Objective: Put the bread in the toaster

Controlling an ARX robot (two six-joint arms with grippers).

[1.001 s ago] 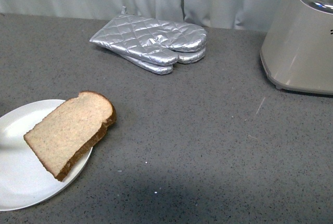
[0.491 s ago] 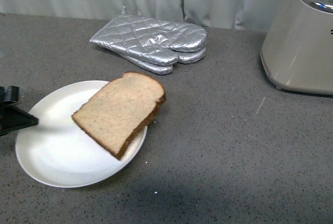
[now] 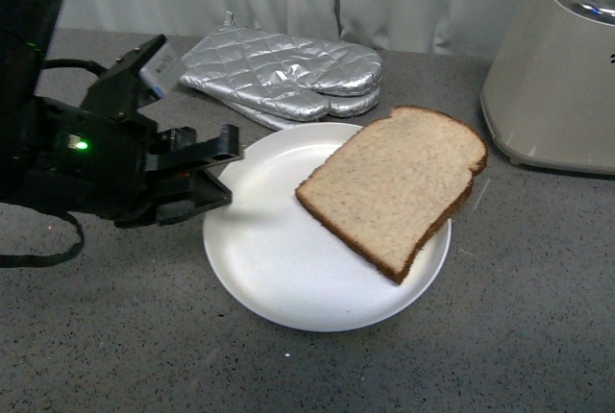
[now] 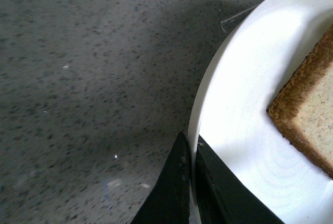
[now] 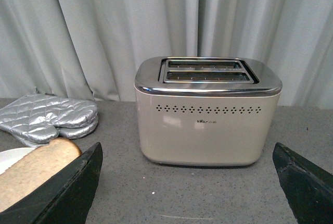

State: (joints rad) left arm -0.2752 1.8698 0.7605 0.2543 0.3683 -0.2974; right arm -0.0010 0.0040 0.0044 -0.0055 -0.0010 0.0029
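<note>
The plate (image 3: 279, 259) is pinched at its 9 o'clock rim by the left gripper (image 3: 223, 168); the right gripper (image 5: 187, 187) is spread wide, empty. The bread (image 3: 394, 182) is laid over the plate's 3 o'clock edge, the toaster (image 3: 557, 77) apart at 2 o'clock

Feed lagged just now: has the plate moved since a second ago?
Yes. The plate slid right, toward the toaster, now directly before the oven mitts.

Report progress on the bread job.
Done: nothing final; bread lies on the plate near the toaster. In hand: left gripper is shut on the plate rim. Left: grasp the bread and drop it into the toaster; both slots look empty, and the right gripper is open, holding nothing.
</note>
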